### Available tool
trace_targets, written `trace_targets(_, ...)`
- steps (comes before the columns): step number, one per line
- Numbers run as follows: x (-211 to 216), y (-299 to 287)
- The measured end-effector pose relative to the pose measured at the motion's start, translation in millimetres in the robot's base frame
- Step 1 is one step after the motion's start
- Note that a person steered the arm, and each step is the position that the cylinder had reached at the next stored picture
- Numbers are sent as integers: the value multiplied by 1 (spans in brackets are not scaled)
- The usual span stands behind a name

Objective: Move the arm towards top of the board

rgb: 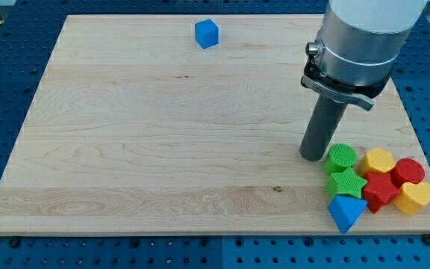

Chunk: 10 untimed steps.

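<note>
Our tool, a bare rod with nothing to grip, has my tip (313, 157) just beside the green cylinder (341, 158); we should slide straight up the tabletop (163, 134), away from it.

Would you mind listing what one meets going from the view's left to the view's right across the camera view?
blue cube → my tip → green cylinder → yellow heart. The other blocks in the cluster at the view's lower right overlap these across the view, so I leave them out.
</note>
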State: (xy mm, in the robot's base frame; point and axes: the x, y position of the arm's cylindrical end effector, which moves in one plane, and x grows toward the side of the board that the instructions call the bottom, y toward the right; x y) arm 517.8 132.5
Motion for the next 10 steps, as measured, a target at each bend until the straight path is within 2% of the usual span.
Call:
trace_targets(1,0,-2)
trace_targets(4,-36,-64)
trace_targets(5,-41,-69)
trace_targets(8,-41,-74)
trace_targets(10,-41,-107)
